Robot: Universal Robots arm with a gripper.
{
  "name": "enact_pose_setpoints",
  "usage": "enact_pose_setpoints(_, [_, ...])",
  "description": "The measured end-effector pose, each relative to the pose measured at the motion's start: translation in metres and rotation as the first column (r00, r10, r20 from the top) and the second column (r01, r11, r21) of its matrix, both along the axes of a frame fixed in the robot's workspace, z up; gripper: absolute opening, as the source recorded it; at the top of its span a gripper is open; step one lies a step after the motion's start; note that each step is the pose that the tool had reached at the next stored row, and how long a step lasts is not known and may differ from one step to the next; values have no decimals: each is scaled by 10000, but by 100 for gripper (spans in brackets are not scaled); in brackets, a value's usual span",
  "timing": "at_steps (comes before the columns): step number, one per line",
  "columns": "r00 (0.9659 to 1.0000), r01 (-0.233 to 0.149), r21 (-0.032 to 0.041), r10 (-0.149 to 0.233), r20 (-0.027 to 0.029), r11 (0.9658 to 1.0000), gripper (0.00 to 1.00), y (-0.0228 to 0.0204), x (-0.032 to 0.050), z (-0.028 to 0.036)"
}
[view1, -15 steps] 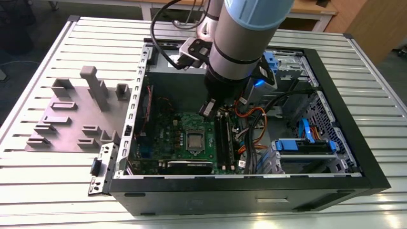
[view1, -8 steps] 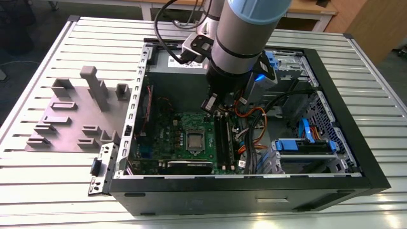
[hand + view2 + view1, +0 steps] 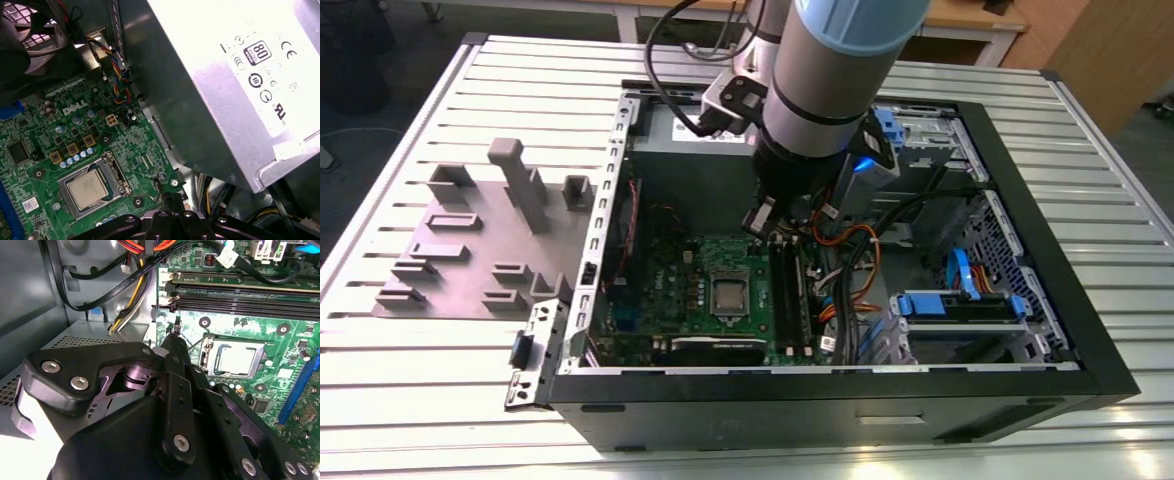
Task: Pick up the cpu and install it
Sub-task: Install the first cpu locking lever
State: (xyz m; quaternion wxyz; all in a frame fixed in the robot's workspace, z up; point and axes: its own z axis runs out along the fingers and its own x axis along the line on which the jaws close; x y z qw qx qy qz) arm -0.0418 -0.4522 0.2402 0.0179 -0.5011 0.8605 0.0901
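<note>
open black steel computer case (image 3: 854, 385), green motherboard (image 3: 674, 290), black gripper (image 3: 765, 222) above it, closed and empty; small silver square cpu (image 3: 727, 292) at its 7 o'clock in the exterior view, lying in the silver socket frame (image 3: 64, 186), so install looks largely done.

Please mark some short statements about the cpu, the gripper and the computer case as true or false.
1. The cpu lies in its socket on the green motherboard. True.
2. The gripper carries the cpu. False: the cpu lies in the socket, apart from the gripper.
3. The arm reaches down into the open computer case. True.
4. The grey blocks stand on the exterior view's right of the case. False: they stand on its left.
</note>
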Motion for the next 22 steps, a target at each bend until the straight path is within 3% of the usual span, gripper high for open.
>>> enact_pose_setpoints(11, [9993, -376, -65, 376, -2, 9993, 11, -40, -23, -1])
enact_pose_setpoints(22, [9989, -460, -70, 460, -2, 9989, 11, -64, -24, 5])
